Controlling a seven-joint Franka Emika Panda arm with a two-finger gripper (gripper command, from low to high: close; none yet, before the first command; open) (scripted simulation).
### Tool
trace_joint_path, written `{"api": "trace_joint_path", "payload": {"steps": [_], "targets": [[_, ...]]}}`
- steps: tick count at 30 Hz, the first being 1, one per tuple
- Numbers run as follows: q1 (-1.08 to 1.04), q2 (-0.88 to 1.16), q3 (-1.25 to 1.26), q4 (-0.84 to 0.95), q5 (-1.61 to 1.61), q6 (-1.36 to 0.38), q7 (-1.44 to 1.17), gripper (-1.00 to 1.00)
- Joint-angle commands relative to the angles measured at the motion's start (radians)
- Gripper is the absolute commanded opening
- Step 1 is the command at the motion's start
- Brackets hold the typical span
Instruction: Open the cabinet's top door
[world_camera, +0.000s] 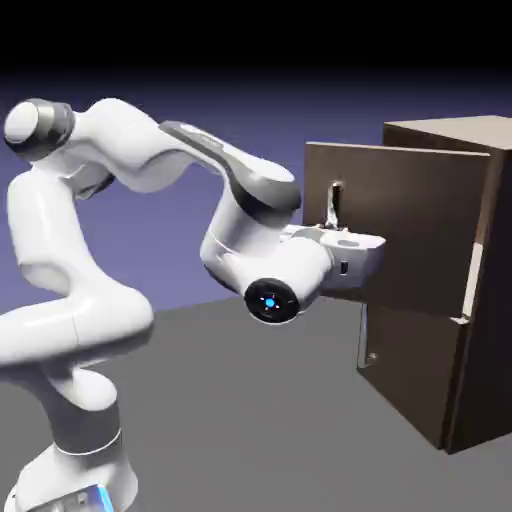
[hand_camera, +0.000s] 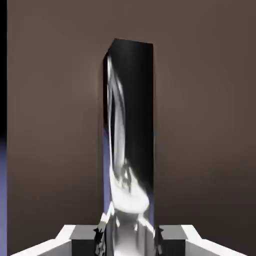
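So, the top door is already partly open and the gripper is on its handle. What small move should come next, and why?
Probably keep pulling the handle along its arc, away from the cabinet. The gripper is shut on the handle, and the top door stands swung out only partway, so a little more pull should widen it.

tabletop (world_camera: 250, 400): flat, plain dark grey surface filling the lower part of the exterior view
backdrop (world_camera: 230, 110): plain blue-violet, fading to black along the top
hand view edge: thin blue-violet strip at left
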Motion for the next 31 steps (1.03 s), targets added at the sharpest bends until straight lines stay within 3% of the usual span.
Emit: {"api": "trace_joint_path", "payload": {"steps": [1,7,15,30,31], "targets": [[-0.029,0.032,0.001,0.021,-0.043,-0.028,-0.022,-1.0],[-0.185,0.243,0.043,0.178,-0.299,-0.138,-0.143,-1.0],[-0.305,0.533,0.136,0.388,-0.58,-0.144,-0.215,-1.0],[-0.228,1.053,0.169,0.744,-0.981,-0.09,-0.118,-1.0],[-0.228,1.053,0.169,0.744,-0.981,-0.09,-0.118,1.0]]}}
